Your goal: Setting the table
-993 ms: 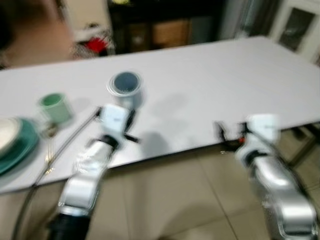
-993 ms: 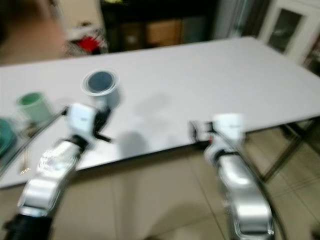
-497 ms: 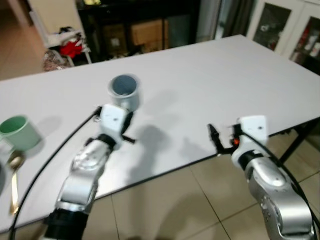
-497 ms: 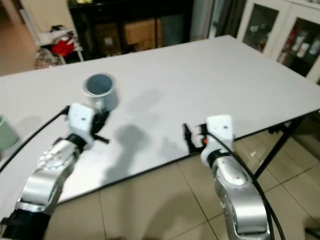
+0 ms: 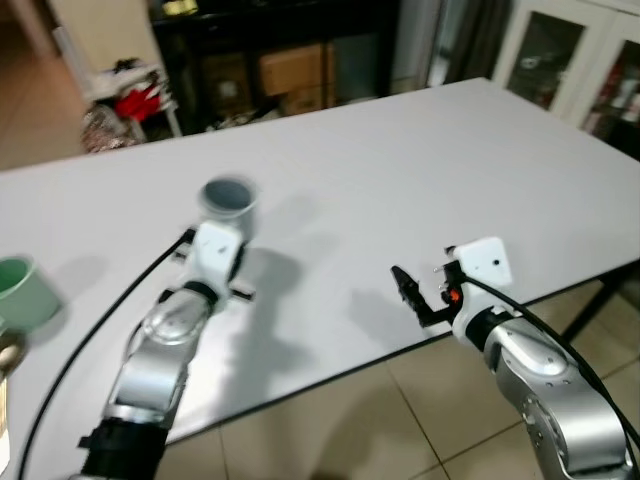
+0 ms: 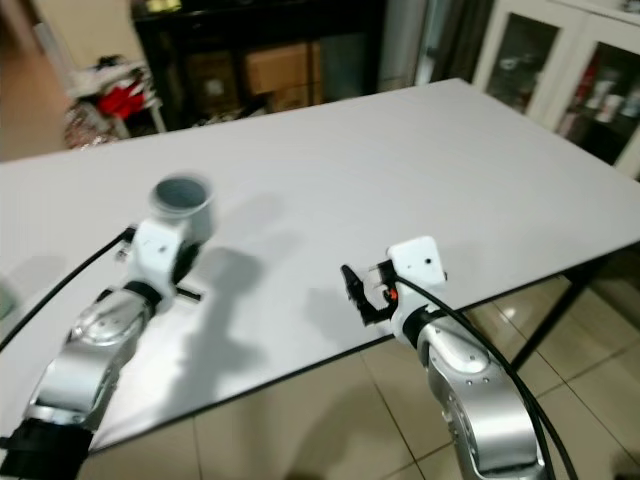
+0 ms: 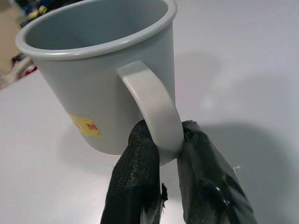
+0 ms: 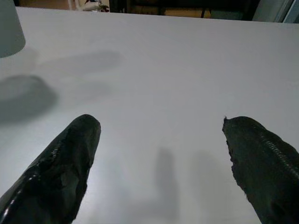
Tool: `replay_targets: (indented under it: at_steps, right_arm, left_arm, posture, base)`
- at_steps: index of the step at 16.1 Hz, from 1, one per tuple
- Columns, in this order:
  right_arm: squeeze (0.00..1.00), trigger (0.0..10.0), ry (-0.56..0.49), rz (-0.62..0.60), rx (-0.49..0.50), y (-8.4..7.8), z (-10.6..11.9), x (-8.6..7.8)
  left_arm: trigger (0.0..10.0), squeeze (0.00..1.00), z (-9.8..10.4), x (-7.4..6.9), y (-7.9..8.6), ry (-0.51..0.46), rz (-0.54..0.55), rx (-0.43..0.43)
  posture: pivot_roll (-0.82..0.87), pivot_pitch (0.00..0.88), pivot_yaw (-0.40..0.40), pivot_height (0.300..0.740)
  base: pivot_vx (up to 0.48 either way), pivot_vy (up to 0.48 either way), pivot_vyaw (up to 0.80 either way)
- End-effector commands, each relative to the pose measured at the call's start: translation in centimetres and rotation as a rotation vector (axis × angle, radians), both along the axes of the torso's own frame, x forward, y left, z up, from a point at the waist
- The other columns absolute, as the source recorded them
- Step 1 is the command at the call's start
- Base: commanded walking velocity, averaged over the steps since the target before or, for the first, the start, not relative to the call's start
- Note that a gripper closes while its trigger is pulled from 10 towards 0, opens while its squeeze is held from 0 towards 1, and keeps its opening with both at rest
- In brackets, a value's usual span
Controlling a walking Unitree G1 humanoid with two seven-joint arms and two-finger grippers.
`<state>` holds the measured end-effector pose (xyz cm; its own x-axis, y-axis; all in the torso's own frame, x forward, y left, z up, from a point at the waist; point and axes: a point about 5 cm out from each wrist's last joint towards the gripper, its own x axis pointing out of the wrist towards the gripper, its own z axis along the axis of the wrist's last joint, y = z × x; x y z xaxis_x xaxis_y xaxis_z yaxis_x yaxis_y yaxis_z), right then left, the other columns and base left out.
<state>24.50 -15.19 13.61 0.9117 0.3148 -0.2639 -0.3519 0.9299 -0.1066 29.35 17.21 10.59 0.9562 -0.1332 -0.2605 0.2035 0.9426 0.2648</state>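
Observation:
A grey-blue mug (image 5: 227, 199) is held upright just above the white table (image 5: 420, 170), left of centre. My left gripper (image 7: 162, 145) is shut on the mug's handle (image 7: 152, 102), its two black fingers (image 7: 135, 182) pinching the loop from both sides. A small yellow sticker marks the mug's wall (image 7: 86, 125). My right gripper (image 8: 159, 154) hovers open over the table's near edge, right of the mug, with nothing between its fingers (image 8: 60, 163). A green mug (image 5: 18, 290) sits at the far left beside a gold spoon (image 5: 6, 355).
Dark shelving with boxes (image 5: 290, 65) stands behind the table. A glass-fronted cabinet (image 5: 560, 60) is at the far right. Black table legs (image 5: 600, 290) and tiled floor (image 5: 400, 400) lie under the near edge. A black cable (image 5: 100, 330) trails from my left arm.
The camera has swung right, so the green plate has left the picture and the green mug sits at the edge. My left gripper stays on the grey mug. The right gripper reached slightly forward.

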Motion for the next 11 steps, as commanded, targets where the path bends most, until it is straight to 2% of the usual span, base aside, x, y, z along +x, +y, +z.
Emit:
replay_targets:
  at_steps: [1, 3, 6, 11]
  right_arm:
    - [0.00, 10.0, 0.020, 0.045, -0.006, 0.0, 0.0, -0.1]
    - [0.00, 10.0, 0.036, 0.121, -0.014, 0.5, -0.1, -0.3]
    - [0.00, 10.0, 0.069, 0.224, -0.020, 1.4, -0.3, -0.3]
    - [0.00, 10.0, 0.087, 0.339, -0.013, 2.1, -0.3, -0.5]
  left_arm:
    - [10.0, 0.00, 0.1, 0.1, -0.5, 0.016, 0.005, -0.021]
    - [10.0, 0.00, -0.5, 0.0, -1.0, 0.043, -0.024, -0.029]
    - [10.0, 0.00, -1.1, 0.8, -0.9, 0.067, 0.010, 0.002]
    - [10.0, 0.00, -2.0, 1.9, -0.7, 0.129, 0.075, -0.059]
  posture:
    - [0.03, 0.000, 0.061, 0.740]
    - [0.03, 0.000, 0.061, 0.740]
    - [0.03, 0.000, 0.062, 0.740]
    - [0.03, 0.000, 0.057, 0.740]
  base:
    - [0.000, 0.000, 0.00]
    - [0.000, 0.000, 0.00]
    - [0.000, 0.000, 0.00]
    - [0.000, 0.000, 0.00]
